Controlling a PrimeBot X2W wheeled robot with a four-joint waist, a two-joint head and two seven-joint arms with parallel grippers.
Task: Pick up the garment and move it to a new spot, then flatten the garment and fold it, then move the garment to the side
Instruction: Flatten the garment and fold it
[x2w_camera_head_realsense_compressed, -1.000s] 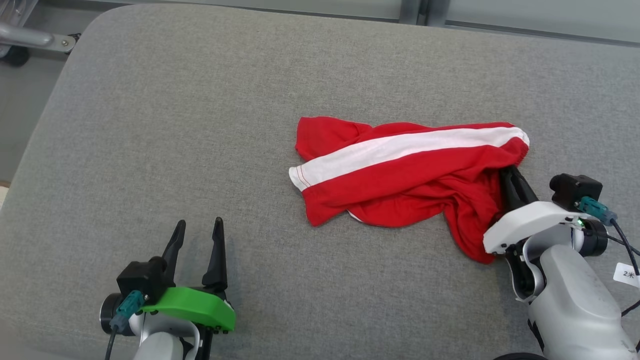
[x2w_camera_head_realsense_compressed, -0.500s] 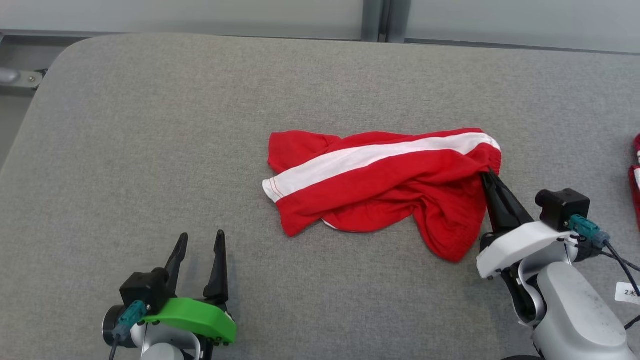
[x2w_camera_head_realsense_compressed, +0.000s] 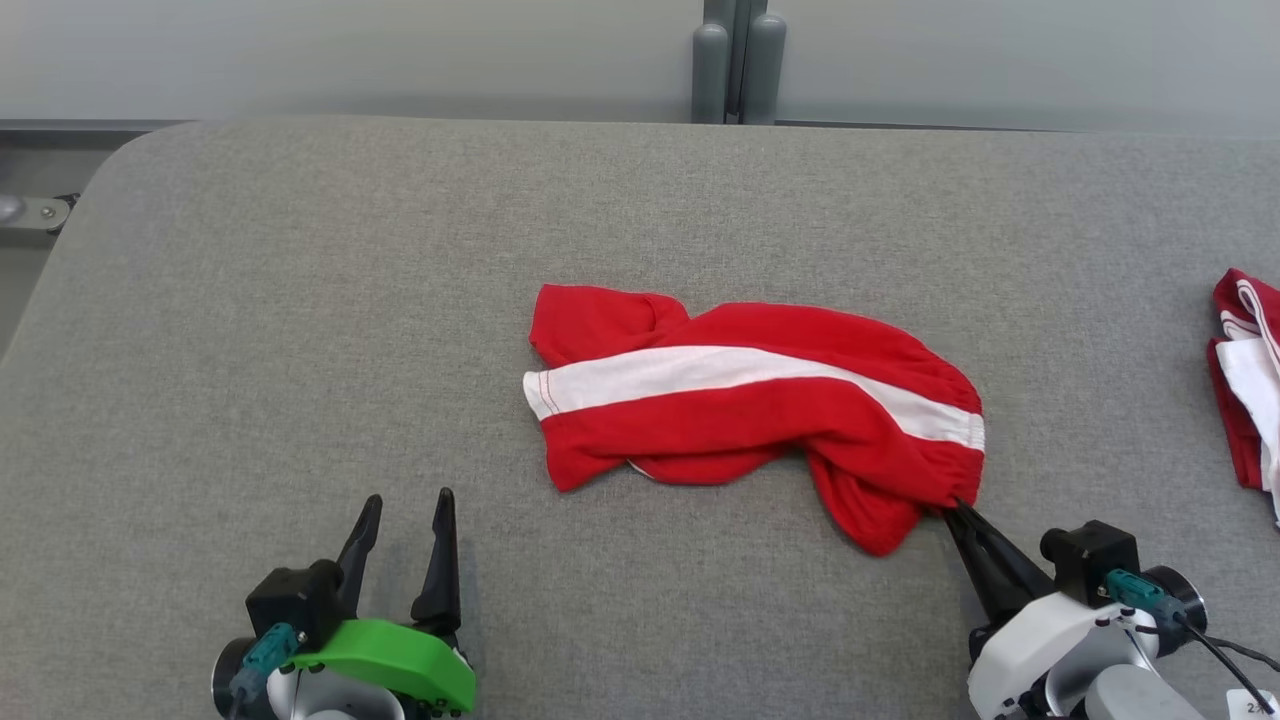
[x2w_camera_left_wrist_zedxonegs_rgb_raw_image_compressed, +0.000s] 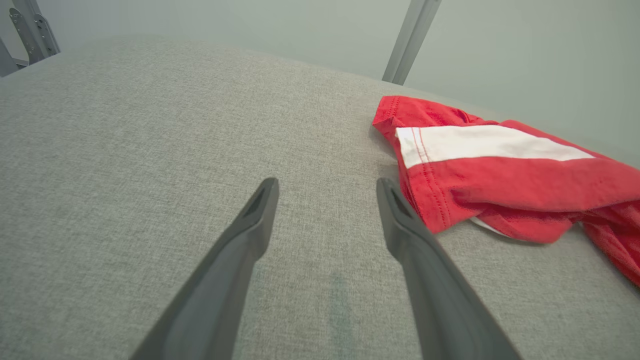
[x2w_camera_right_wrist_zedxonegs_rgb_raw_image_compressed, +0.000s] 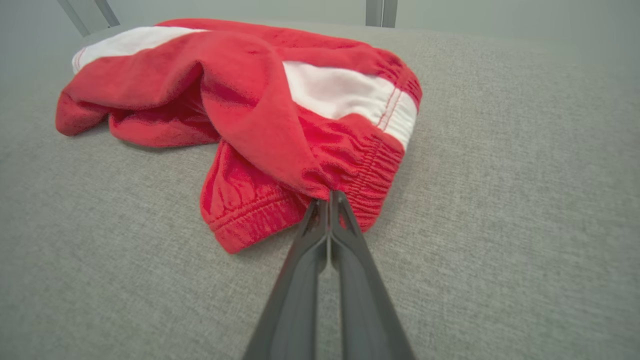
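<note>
Head view. The garment (x2w_camera_head_realsense_compressed: 750, 400) is a pair of red shorts with a white stripe (x2w_camera_head_realsense_compressed: 700, 368). It lies bunched on the grey table pad (x2w_camera_head_realsense_compressed: 300, 300), just off centre toward 3 o'clock. Its long axis runs from 9 to 4 o'clock, with the hemmed leg end at 9 and the gathered waistband at 4.

Your right gripper (x2w_camera_head_realsense_compressed: 955, 508) comes in from 5 o'clock. Its fingers are pressed together, pinching the waistband edge at the garment's 4 o'clock corner.

Right wrist view. The right gripper (x2w_camera_right_wrist_zedxonegs_rgb_raw_image_compressed: 330, 195) tips meet with a fold of red cloth caught between them. The rest of the garment (x2w_camera_right_wrist_zedxonegs_rgb_raw_image_compressed: 250, 90) spreads away toward 11 o'clock and lies on the pad. A loose leg hem sags at 9 o'clock of the tips.

Your left gripper (x2w_camera_head_realsense_compressed: 408, 497) sits at 7 o'clock in the head view. Its fingers are spread with nothing between them, well apart from the garment.

Left wrist view. The left gripper (x2w_camera_left_wrist_zedxonegs_rgb_raw_image_compressed: 325, 187) fingers are splayed over bare pad. The garment (x2w_camera_left_wrist_zedxonegs_rgb_raw_image_compressed: 500, 170) is at 2 o'clock, its hemmed end just beyond the finger on that side.

A second red-and-white cloth (x2w_camera_head_realsense_compressed: 1245, 370) lies at the 3 o'clock edge of the head view, well apart from the garment. Two grey posts (x2w_camera_head_realsense_compressed: 737, 65) stand at 12 o'clock behind the pad.
</note>
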